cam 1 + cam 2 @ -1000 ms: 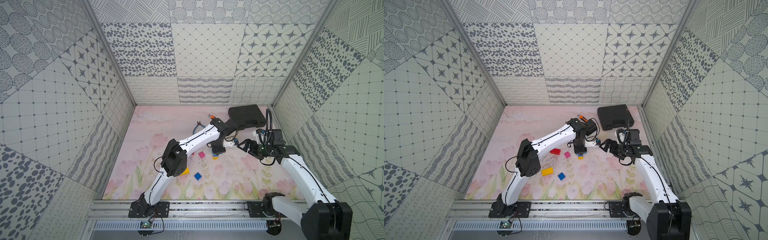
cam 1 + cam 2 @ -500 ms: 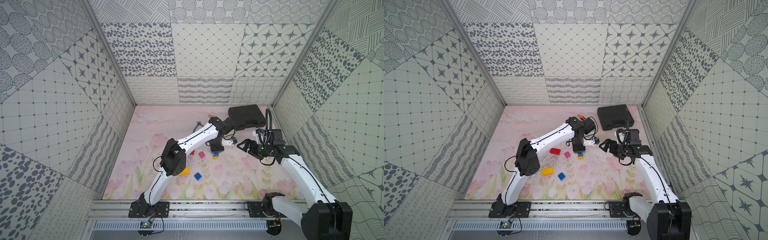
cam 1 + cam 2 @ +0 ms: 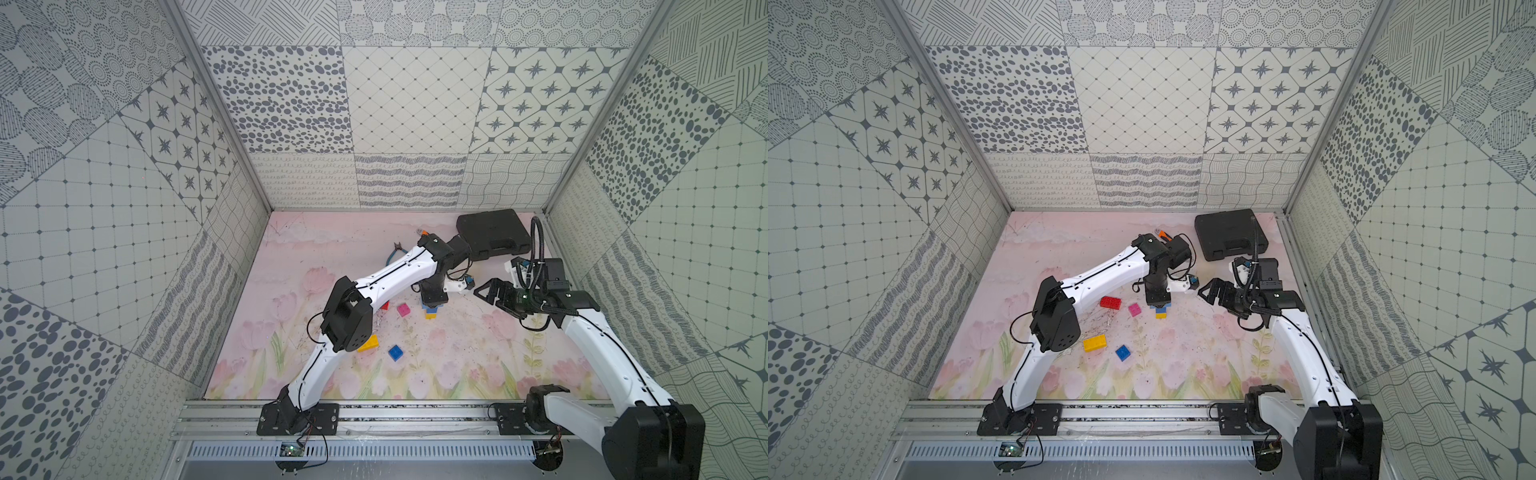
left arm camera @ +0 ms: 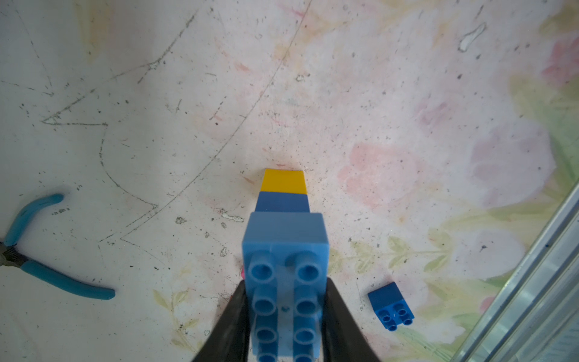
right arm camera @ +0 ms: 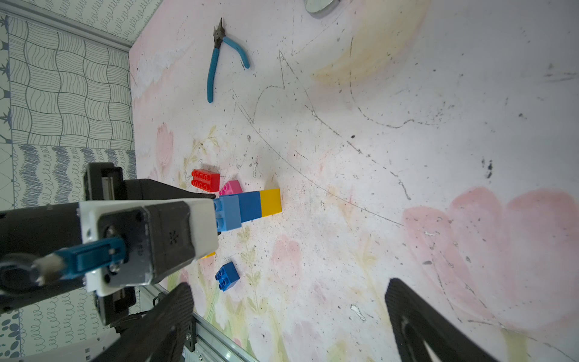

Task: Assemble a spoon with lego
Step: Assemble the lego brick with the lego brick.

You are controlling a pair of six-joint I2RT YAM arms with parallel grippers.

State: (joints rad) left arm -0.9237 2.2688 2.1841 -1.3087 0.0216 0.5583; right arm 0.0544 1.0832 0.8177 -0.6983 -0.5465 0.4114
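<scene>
Currently, the left tool (image 4: 285,283) is clenched on the light blue brick (image 4: 283,238), with one black finger against each long side. This brick is the top of an upright brick stack (image 5: 250,207). Beneath it is a dark blue brick (image 4: 282,203), and beneath that a yellow brick (image 4: 283,181) forms the base. The base is at the surface of the table (image 3: 457,353); whether it presses on the table cannot be told. In both top views the stack (image 3: 431,311) stands near the middle of the table, directly under the downward-pointing left tool (image 3: 432,297).

The right tool (image 5: 289,283) is released: its jaws stand wide apart and nothing lies between them. In a top view it (image 3: 1210,291) hangs over the table on the side of the stack toward the right edge, near the left tool but apart from it.

Four loose bricks lie flat on the table:
- The pink brick (image 3: 1134,309) is just beside the stack, on its left-edge side.
- The red brick (image 3: 1110,302) is next to the pink brick, further toward the left edge.
- The oblong yellow brick (image 3: 1094,343) is nearer the front edge.
- The loose dark blue brick (image 3: 1122,352) is just beside the oblong yellow brick.

The blue-handled pliers (image 5: 219,59) lie toward the far edge. The black case (image 3: 492,235) occupies the far right corner.
</scene>
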